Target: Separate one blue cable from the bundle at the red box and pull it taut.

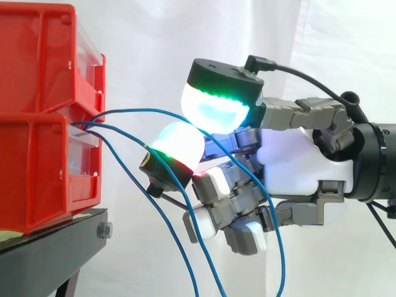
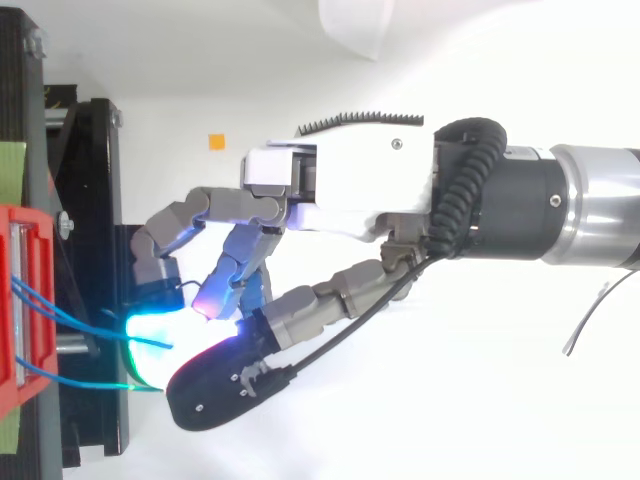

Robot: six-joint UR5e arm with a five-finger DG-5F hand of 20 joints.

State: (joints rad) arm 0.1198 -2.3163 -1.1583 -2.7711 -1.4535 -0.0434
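Note:
Three thin blue cables (image 1: 127,112) come out of the front of the lower red bin (image 1: 37,173). My hand (image 1: 291,167) reaches in from the right with its fingers curled. Two glowing pads (image 1: 213,105) meet just right of the bin, and the uppermost blue cable runs in a shallow arc from the bin into the pinch between them. Behind the pads that cable drops past the palm and hangs down slack. The other two cables (image 1: 170,229) sag below the hand. From above, the blue cables (image 2: 70,320) lead from the red bin (image 2: 20,300) to the lit pads (image 2: 160,340) of my hand (image 2: 350,185).
The red bins stand stacked on a black stand (image 1: 49,253) at the left, and a white curtain hangs behind. From above, the stand's black frame (image 2: 95,250) lies beside the fingers and a small orange mark (image 2: 217,141) sits on the white surface.

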